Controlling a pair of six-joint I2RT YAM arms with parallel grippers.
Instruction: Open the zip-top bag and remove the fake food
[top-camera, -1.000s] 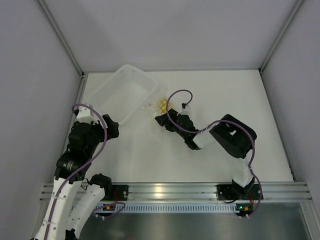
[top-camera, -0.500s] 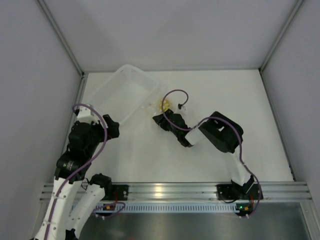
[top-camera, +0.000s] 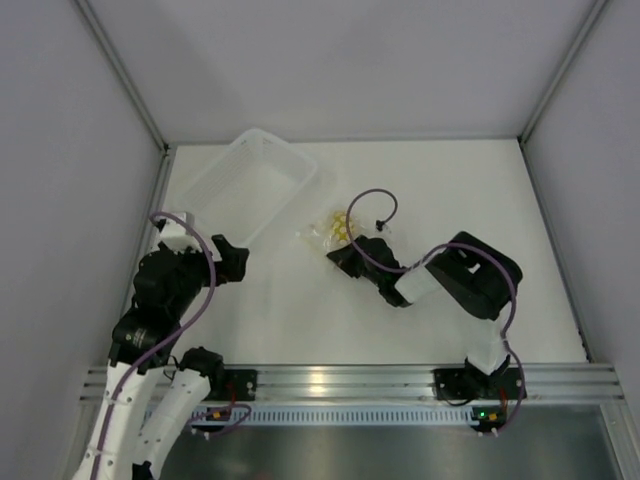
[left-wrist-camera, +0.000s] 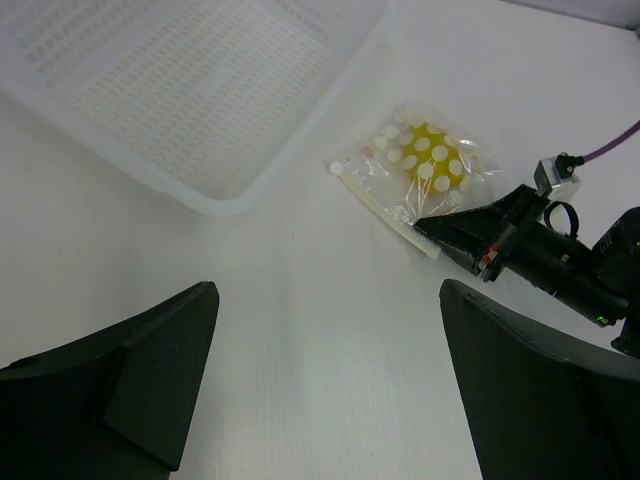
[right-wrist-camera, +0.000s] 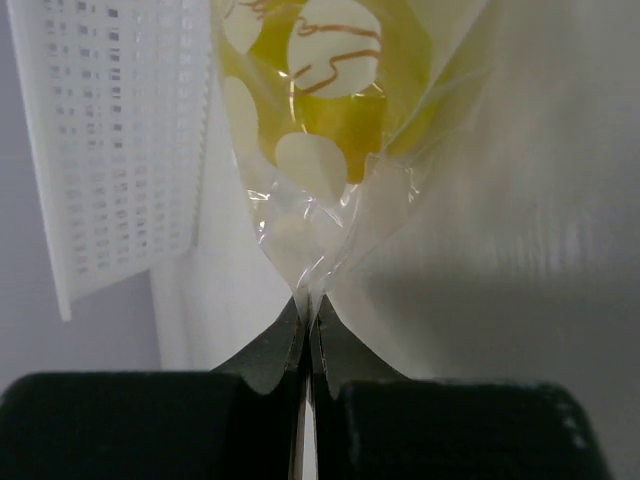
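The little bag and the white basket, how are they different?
The bag is small and see-through; the basket is much bigger and milky white with tiny holes. The bag holds yellow fake food; the basket holds nothing. The right fingers pinch the bag; no fingers touch the basket. Both are plastic.

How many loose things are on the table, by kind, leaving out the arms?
tray: 1
bag: 1
fake food, inside the bag: 1
Total: 3
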